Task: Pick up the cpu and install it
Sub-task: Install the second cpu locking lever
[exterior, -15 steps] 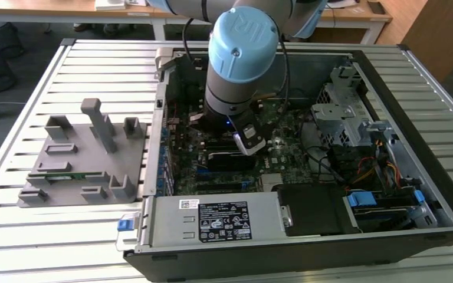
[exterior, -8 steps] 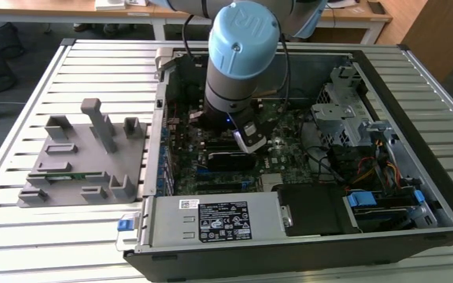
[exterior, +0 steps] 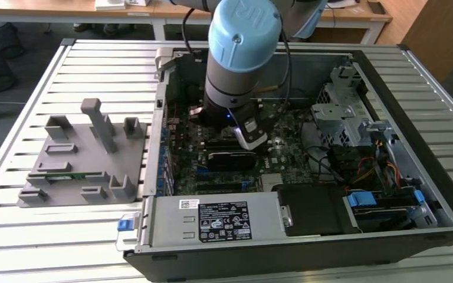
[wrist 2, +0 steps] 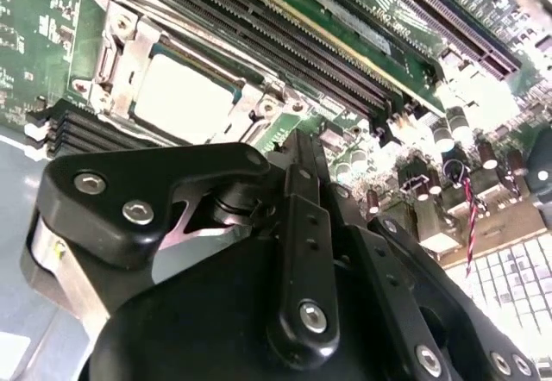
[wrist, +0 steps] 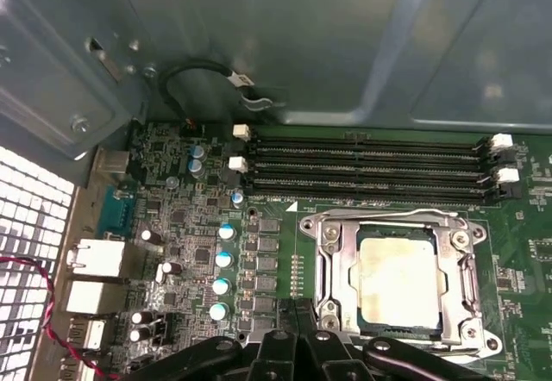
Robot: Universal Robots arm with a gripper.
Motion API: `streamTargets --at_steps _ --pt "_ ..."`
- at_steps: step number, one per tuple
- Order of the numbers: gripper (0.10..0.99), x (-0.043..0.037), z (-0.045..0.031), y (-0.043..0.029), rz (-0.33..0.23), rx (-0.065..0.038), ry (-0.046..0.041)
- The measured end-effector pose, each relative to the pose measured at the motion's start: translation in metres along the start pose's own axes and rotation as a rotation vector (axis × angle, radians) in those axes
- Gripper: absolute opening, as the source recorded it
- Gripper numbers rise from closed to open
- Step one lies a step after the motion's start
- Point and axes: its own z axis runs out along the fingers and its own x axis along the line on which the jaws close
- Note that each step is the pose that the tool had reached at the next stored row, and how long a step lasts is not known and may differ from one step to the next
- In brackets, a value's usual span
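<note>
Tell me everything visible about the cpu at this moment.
The cpu is a small flat square with a pale, silvery, dull metal top. In both wrist views it lies flat inside the metal socket frame on the green motherboard, beside the long black memory slots. The frame surrounds it on all sides and overlaps its edges. The gripper sits near the socket's edge, not touching the chip. In the second wrist view the chip looks bright and unmarked.

Slatted table (exterior: pixel 22 236) under computer case (exterior: pixel 210 259), grey fixture (exterior: pixel 69 171)
</note>
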Motion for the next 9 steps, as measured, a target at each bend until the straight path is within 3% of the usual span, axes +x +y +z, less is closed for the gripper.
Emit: streamTargets --at_steps 9 --pt "0.114 0.0004 -0.0082 0.0031 0.000 -0.001 -0.0001"
